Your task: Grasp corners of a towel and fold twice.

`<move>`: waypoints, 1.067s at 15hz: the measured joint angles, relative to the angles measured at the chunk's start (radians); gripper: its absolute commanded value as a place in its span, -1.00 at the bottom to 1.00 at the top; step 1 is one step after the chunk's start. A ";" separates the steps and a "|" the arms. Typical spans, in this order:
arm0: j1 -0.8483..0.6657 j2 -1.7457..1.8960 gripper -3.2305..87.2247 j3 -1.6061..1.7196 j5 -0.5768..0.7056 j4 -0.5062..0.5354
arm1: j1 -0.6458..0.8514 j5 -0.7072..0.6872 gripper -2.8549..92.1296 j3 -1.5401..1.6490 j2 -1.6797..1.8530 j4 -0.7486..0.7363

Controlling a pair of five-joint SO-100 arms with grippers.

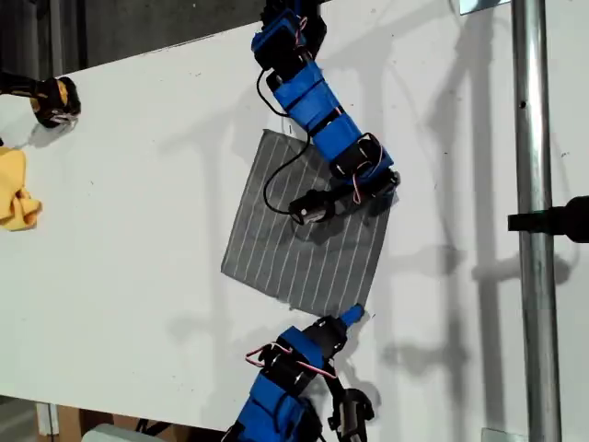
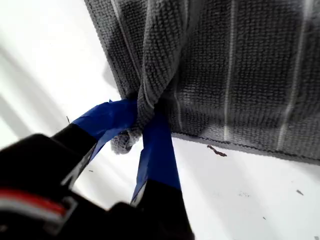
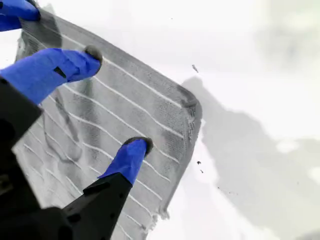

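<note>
A grey striped towel (image 1: 299, 235) lay spread on the white table (image 1: 138, 230), nearer the table's edge at the exterior view's right than its left. My first gripper (image 2: 135, 137), at the towel's corner (image 2: 125, 141) beside the table's edge at the exterior view's bottom, had its blue jaws clamped on bunched fabric there. My second gripper (image 3: 117, 100) hovered over the towel's corner (image 3: 189, 107) nearest the exterior view's right, jaws spread apart and gripping nothing. A small yellow cloth (image 1: 17, 191) sat at the table's edge on the exterior view's left, well apart from the towel.
</note>
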 measured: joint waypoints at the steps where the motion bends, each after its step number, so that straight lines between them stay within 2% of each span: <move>1: 0.000 0.000 -0.25 0.008 0.006 -0.006 | 0.000 0.000 -0.94 0.000 0.000 0.000; 3: 0.000 -0.011 -0.16 0.043 0.037 -0.011 | 0.000 0.000 -0.94 0.000 0.002 0.000; 9: -0.021 -0.098 -0.18 0.163 0.089 -0.124 | 0.000 0.000 -0.94 0.000 0.002 0.000; 16: -0.087 -0.189 -0.24 0.270 0.064 -0.255 | 0.000 0.000 -0.94 0.002 0.011 0.002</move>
